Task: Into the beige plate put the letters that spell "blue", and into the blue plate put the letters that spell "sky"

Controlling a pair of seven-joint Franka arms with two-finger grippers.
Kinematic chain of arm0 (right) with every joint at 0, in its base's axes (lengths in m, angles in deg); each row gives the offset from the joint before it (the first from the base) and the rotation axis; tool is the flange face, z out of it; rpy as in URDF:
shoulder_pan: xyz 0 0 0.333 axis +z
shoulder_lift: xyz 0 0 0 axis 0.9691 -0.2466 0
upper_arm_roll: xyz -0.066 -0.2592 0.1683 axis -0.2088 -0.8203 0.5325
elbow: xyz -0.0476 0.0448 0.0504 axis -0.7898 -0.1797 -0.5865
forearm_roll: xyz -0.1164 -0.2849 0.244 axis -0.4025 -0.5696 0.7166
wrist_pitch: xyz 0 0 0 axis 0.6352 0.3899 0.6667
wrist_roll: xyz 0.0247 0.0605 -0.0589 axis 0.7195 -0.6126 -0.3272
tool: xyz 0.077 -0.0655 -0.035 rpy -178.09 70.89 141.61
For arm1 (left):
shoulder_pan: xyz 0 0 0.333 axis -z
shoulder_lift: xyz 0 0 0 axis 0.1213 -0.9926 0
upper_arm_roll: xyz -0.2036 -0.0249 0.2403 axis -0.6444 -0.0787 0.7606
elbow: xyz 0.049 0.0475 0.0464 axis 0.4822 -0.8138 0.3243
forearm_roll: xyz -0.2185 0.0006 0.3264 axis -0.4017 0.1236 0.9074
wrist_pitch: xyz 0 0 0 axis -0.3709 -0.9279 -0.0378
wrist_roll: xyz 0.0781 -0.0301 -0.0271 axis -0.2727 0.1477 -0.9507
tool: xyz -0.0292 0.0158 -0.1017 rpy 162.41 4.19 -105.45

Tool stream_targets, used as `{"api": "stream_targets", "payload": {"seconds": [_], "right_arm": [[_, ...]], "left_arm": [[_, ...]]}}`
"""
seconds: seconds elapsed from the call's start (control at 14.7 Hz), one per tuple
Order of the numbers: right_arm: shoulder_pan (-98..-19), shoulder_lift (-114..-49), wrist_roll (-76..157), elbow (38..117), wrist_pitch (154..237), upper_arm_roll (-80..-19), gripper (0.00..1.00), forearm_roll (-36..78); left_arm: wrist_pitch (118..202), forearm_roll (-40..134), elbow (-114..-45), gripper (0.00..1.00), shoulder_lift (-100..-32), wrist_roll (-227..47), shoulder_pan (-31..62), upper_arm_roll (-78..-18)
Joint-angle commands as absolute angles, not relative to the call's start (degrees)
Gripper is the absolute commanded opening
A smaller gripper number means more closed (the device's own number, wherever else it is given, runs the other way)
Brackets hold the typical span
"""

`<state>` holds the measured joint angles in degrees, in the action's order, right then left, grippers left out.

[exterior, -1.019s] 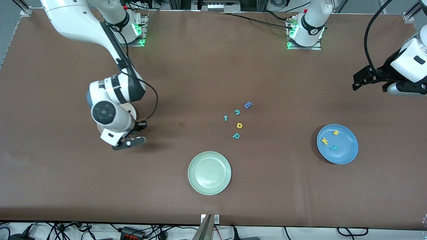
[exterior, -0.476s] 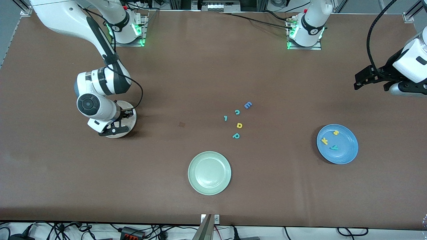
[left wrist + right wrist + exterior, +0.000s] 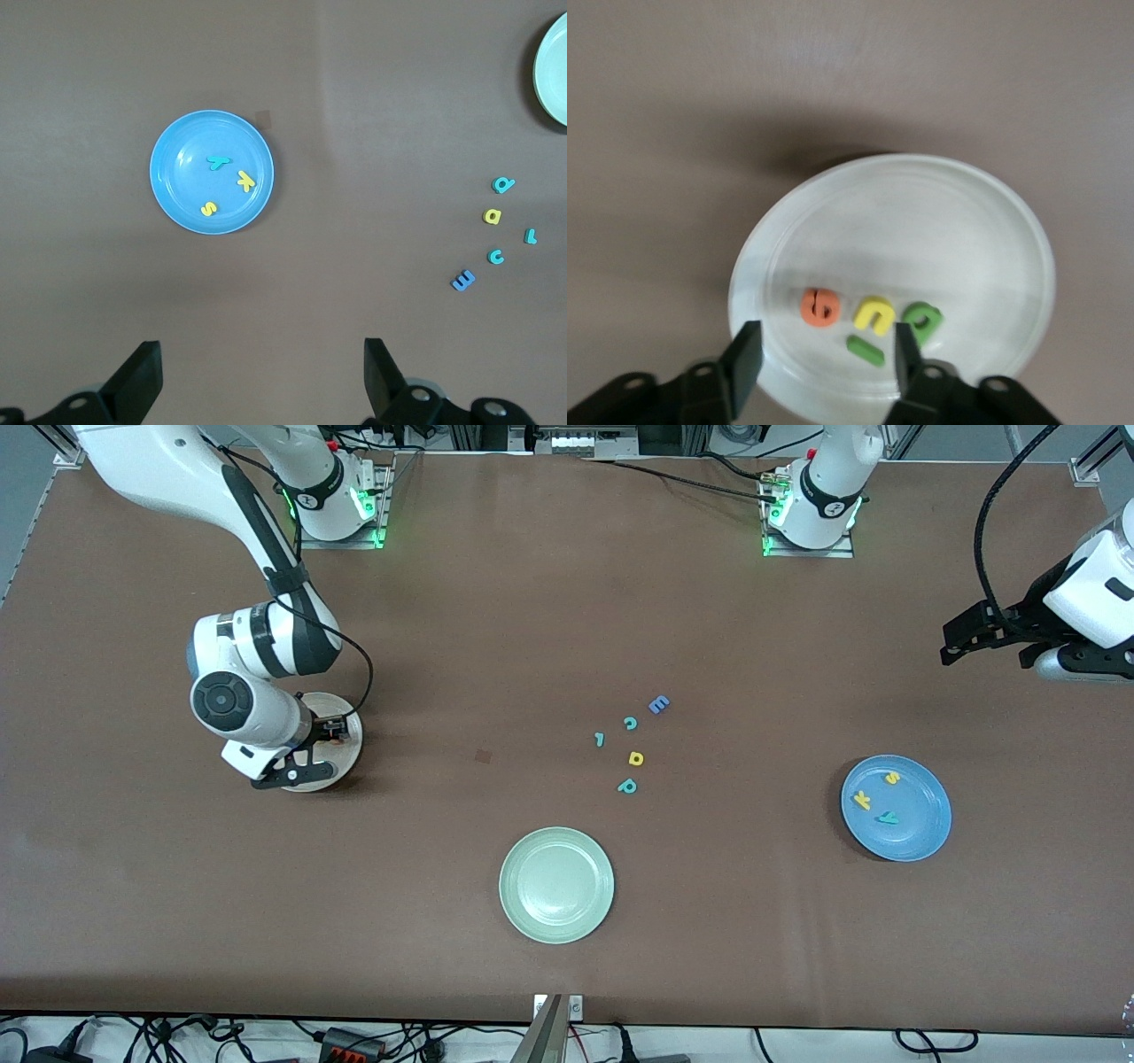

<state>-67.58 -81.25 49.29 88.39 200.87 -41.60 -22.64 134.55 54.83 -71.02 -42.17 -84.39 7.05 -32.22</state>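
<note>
Over beige plate (image 3: 992, 230) — right claw (image 3: 824, 350) agape

No printed labels or brands are showing legibly. Foam letters are reading s (image 3: 893, 778), k (image 3: 862, 801), y (image 3: 888, 817) in the blue plate (image 3: 926, 841); loose on the tabletop (image 3: 567, 629) are lying E (image 3: 658, 705), c (image 3: 630, 724), p (image 3: 627, 786).

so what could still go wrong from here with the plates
1. The right end effector hangs open low over the beige plate, right above the e, u, l and b; lifting away carelessly could nudge a letter or tip the plate.
2. The s, k and y lie loose in the blue plate; a bump would scatter them. The left end effector waits open, off at its end of the table.
</note>
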Motion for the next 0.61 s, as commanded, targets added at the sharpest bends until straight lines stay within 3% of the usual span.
{"api": "stream_targets", "payload": {"seconds": [0.0, 0.34, 0.54], "right_arm": [[-68.3, -79.9, 50.0, 78.2, 189.2, -41.0, 1.0, -22.5], [-71.2, -78.8, 45.7, 67.1, 187.4, -41.3, 1.0, -22.5], [-72.7, -77.9, 46.3, 65.3, 185.6, -41.9, 1.0, -21.5]], "left_arm": [[135.4, 56.3, -68.8, 1.0, -44.7, -84.9, 7.7, -32.3], [135.8, 56.1, -67.4, 1.0, -45.7, -85.1, 7.7, -32.3], [137.3, 55.7, -67.4, 1.0, -45.8, -85.0, 7.2, -32.3]]}}
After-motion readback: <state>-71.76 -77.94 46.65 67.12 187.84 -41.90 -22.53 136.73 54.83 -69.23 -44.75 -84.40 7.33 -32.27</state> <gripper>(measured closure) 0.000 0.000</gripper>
